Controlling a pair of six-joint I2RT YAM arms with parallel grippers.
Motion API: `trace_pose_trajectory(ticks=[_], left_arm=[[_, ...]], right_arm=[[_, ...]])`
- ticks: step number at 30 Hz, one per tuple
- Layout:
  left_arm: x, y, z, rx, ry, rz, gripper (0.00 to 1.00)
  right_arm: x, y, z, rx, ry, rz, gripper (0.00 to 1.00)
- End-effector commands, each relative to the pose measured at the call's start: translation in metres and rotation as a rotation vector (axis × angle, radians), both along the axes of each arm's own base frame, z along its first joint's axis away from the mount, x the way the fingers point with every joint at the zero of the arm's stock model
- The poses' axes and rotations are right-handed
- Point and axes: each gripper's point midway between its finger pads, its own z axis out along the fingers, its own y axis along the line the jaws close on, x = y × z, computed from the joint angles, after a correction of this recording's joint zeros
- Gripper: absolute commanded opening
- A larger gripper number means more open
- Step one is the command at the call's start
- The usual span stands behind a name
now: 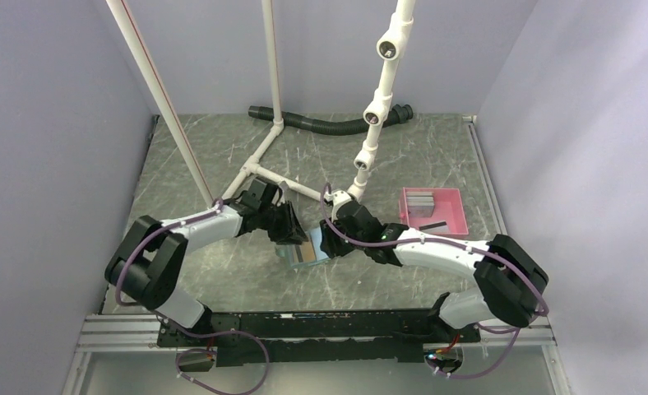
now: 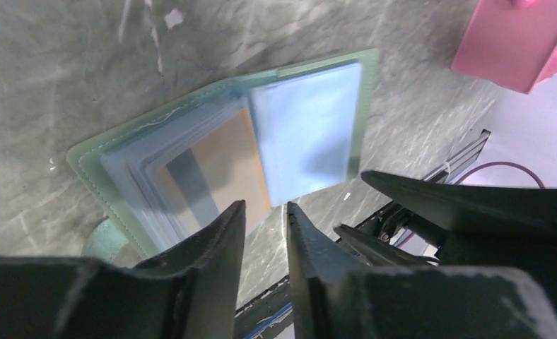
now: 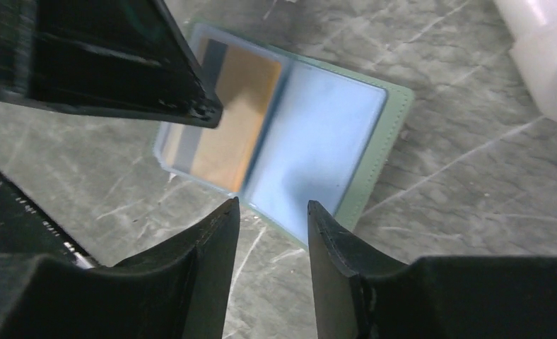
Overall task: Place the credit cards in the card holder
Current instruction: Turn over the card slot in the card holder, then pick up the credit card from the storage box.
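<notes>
The card holder lies open on the table between both grippers, sage green outside and pale blue inside. A tan credit card sits in a sleeve of the card holder, half covered by the clear pockets. My left gripper hovers at the holder's near edge, open, with nothing between its fingers. My right gripper stands open over the opposite edge of the card holder, also holding nothing. The tan card shows there too. Grey cards and a black card lie in the pink tray.
The pink tray stands to the right of the holder, behind the right arm. White PVC pipes and a jointed white post rise behind the grippers. A black corrugated hose lies at the back.
</notes>
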Motion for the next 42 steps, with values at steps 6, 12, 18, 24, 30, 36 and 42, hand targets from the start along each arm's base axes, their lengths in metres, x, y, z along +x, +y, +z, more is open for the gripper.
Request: trace_pose_trajectory(ticks=[6,12,18,24,30,36,42], left_arm=[[-0.025,0.014,-0.036,0.043,0.132,0.008,0.25],[-0.036,0.046,-0.06,0.169,0.202,0.042,0.21],[-0.041,0.058,-0.071,0.24,0.217,0.033,0.2],[-0.036,0.055,-0.065,0.225,0.184,0.012,0.22],[-0.02,0.038,-0.026,0.123,0.062,-0.03,0.42],[-0.009,0.026,0.033,0.03,-0.085,-0.08,0.6],[-0.006,0.026,0.095,0.013,-0.238,-0.175,0.69]], right_arm=[[0.007,0.034,0.03,0.243,0.04,0.083,0.39],[0.011,0.043,0.013,0.26,0.115,0.101,0.33],[0.007,0.049,-0.006,0.252,0.171,0.115,0.3],[0.006,0.031,0.001,0.174,0.113,0.061,0.26],[0.004,-0.039,0.054,0.118,-0.045,-0.13,0.32],[0.008,-0.117,0.093,0.144,-0.144,-0.404,0.42],[0.026,-0.208,0.096,0.059,-0.139,-0.822,0.48]])
